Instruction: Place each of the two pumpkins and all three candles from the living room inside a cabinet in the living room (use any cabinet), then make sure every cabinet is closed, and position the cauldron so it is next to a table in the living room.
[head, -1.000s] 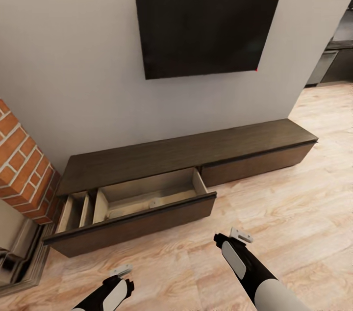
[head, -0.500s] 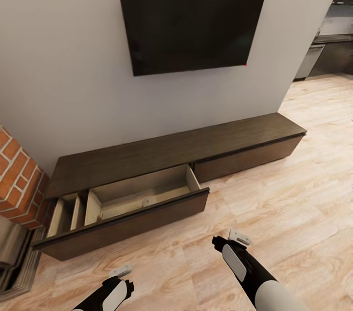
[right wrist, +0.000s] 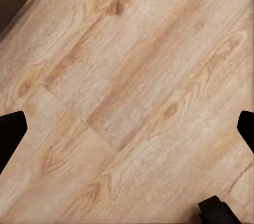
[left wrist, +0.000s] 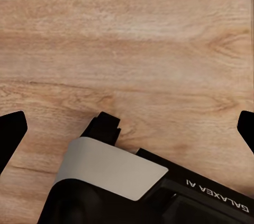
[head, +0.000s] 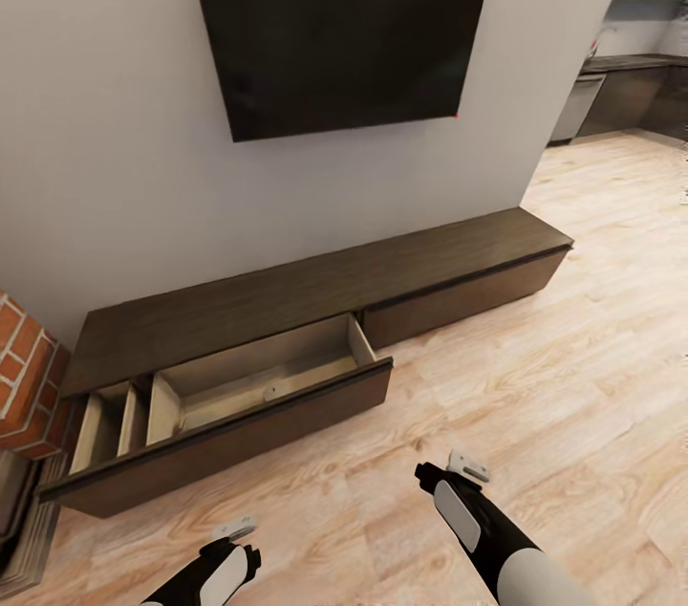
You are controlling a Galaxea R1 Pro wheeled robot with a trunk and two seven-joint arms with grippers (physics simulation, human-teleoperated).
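Your left gripper [left wrist: 127,128] and right gripper [right wrist: 127,128] both hang spread and empty over the floor [head: 535,367]. The cabinet [head: 287,300] stands ahead, its left drawer [head: 229,396] open; you must close it.

Dark-brown cabinet [head: 315,300] (beige drawer interior), red brick fireplace [head: 29,377]

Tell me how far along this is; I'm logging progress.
Done: the cabinet has its left drawer pulled open, with nothing clearly inside. In hand: nothing; the left pincer and right pincer are open over bare floor. Left: pumpkins, candles, closing, cauldron.
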